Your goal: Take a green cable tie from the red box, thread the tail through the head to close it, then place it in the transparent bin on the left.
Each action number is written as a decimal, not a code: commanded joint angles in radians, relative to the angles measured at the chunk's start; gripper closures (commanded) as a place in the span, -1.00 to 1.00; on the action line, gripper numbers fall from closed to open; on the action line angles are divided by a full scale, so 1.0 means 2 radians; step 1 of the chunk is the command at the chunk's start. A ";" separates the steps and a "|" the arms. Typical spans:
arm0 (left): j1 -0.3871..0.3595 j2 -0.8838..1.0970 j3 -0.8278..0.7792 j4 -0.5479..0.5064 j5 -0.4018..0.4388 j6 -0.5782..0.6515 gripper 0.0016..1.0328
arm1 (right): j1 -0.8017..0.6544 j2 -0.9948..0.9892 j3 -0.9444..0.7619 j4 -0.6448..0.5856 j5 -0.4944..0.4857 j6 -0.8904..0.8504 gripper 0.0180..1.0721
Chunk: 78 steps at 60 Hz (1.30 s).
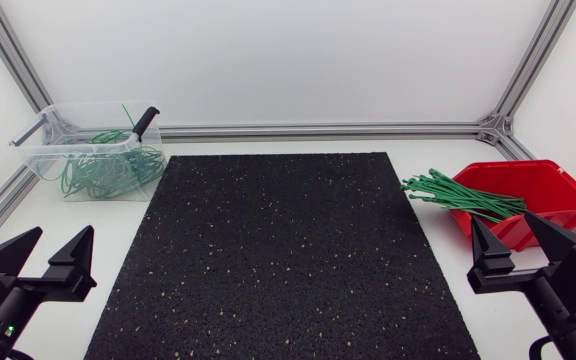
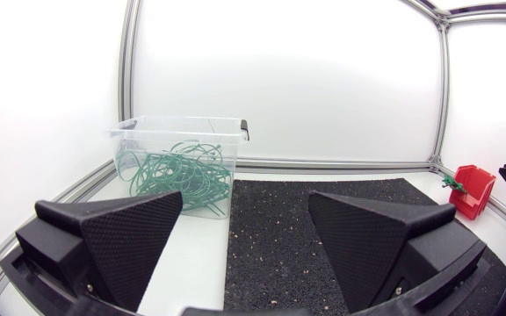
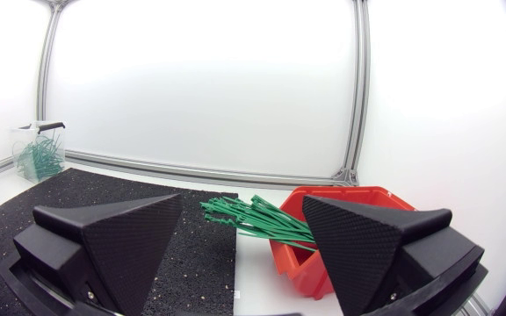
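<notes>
A red box stands at the table's right, with a bundle of green cable ties sticking out over its left rim toward the mat. In the right wrist view the red box and the green cable ties lie just ahead of my right gripper, which is open and empty. The transparent bin at the back left holds several closed green ties. My left gripper rests open at the front left, far from the transparent bin. My right gripper sits just in front of the red box.
A black speckled mat covers the middle of the white table. A black latch sticks up from the bin's right rim. Aluminium frame rails run along the back edge and corners.
</notes>
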 commanded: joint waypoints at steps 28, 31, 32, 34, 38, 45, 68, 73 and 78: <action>-0.002 -0.003 -0.016 -0.032 0.005 -0.009 -0.94 | 0.000 -0.006 0.010 -0.006 -0.003 0.002 -0.91; -0.001 -0.003 -0.016 -0.032 0.004 -0.009 -0.94 | 0.000 -0.006 0.025 -0.013 -0.003 0.007 -0.91; -0.001 -0.003 -0.017 -0.032 0.004 -0.009 -0.94 | 0.000 -0.006 0.032 -0.017 -0.003 0.011 -0.91; -0.001 -0.003 -0.017 -0.032 0.005 -0.009 -0.94 | 0.001 -0.006 0.043 -0.024 -0.003 0.013 -0.91; 0.000 -0.003 -0.017 -0.032 0.005 -0.009 -0.94 | 0.003 -0.005 0.066 -0.035 -0.002 0.013 -0.91; 0.000 -0.003 -0.016 -0.032 0.005 -0.009 -0.94 | 0.003 0.017 0.101 -0.041 0.000 0.019 -0.91; -0.001 -0.003 -0.017 -0.033 0.005 -0.009 -0.94 | -0.025 0.238 0.290 -0.097 0.004 0.046 -0.91; -0.001 -0.003 -0.016 -0.032 0.004 -0.009 -0.94 | -0.034 0.310 0.348 -0.141 -0.002 0.046 -0.91; 0.000 -0.003 -0.016 -0.032 0.004 -0.009 -0.94 | -0.048 0.357 0.381 -0.153 -0.018 0.046 -0.91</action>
